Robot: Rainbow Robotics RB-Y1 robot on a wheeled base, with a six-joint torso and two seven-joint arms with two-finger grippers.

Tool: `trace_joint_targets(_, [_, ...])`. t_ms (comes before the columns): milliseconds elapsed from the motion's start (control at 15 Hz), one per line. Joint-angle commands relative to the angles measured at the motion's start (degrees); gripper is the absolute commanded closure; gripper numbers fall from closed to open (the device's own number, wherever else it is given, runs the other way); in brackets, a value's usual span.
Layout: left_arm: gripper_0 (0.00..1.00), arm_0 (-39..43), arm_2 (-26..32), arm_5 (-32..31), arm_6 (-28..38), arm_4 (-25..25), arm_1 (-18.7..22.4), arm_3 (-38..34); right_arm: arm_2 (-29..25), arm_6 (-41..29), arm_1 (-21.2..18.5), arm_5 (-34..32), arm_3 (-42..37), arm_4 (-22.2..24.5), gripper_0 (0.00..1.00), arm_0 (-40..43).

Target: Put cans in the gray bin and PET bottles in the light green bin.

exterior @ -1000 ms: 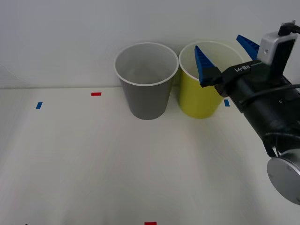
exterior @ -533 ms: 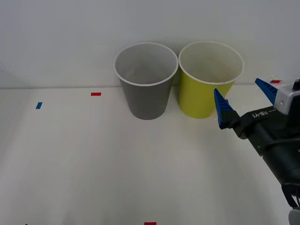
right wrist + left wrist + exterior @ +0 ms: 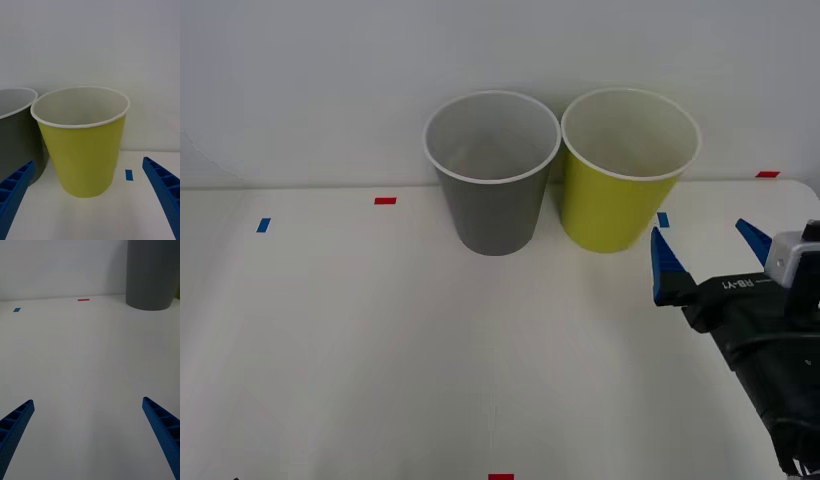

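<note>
With both bins standing side by side against the wall, I've got the right gripper (image 3: 711,255) well above the white tabletop (image 3: 380,340), fingers spread wide w/ nothing between them. Just ahead of it, slightly toward my left, sits the tall round yellow-green wastebasket w/ white rim (image 3: 620,195); left of that, touching or nearly so, the dark gray wastebasket of same shape (image 3: 492,190). Can't see to the bottom of either bin from here, so I can't tell what's inside. No can or bottle on the table that I can spot.

Left gripper (image 3: 90,435) hangs over bare table, fingers also wide apart, gray bin's base ahead and off to my right.

My read: right arm is empty-handed near the green bin, so the current step is between drops. Next move calls for locating another item, prob. outside cam coverage, before reaching.
</note>
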Motion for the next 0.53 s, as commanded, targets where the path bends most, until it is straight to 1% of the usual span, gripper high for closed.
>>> trace_joint_targets(67, [0.0,0.0,0.0,0.0,0.0,0.0,0.0,0.0,1.1,1.7,0.2,-9.9,8.5,1.9,0.02,0.3])
trace_joint_targets(133, [0.0,0.0,0.0,0.0,0.0,0.0,0.0,0.0,1.2,1.9,0.0,-12.8,10.0,2.3,0.02,1.3])
trace_joint_targets(200, [0.0,0.0,0.0,0.0,0.0,0.0,0.0,0.0,1.8,2.0,-0.6,-17.5,12.8,2.8,0.02,3.0])
trace_joint_targets(400, [0.0,0.0,0.0,0.0,0.0,0.0,0.0,0.0,2.7,2.8,-1.2,-24.3,13.6,3.8,0.02,10.5])
trace_joint_targets(533, [0.0,0.0,0.0,0.0,0.0,0.0,0.0,0.0,3.1,3.2,-1.2,-31.2,16.4,4.5,0.02,15.4])
